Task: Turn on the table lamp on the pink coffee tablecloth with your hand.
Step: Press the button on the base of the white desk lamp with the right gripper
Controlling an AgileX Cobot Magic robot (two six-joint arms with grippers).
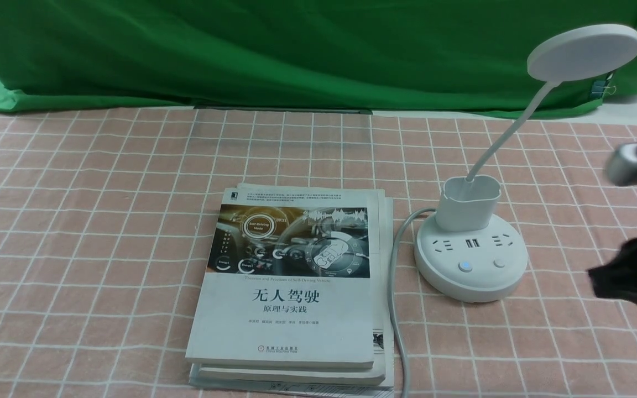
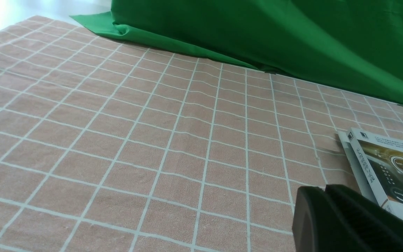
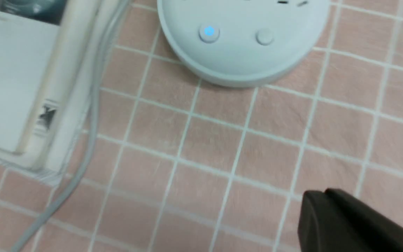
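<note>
The white table lamp stands on the pink coffee tablecloth, right of centre. Its disc head is unlit. The round base carries a blue-lit button and a plain button. Both buttons show in the right wrist view, the blue-lit button and the plain button. My right gripper is the hand: black, shut and empty, to the right of the base and apart from it. It also shows in the right wrist view. My left gripper is shut and empty, over the cloth left of the books.
A stack of books lies left of the lamp, seen also in the left wrist view. The lamp's grey cable runs between the books and the base toward the front edge. A green backdrop cloth hangs at the back.
</note>
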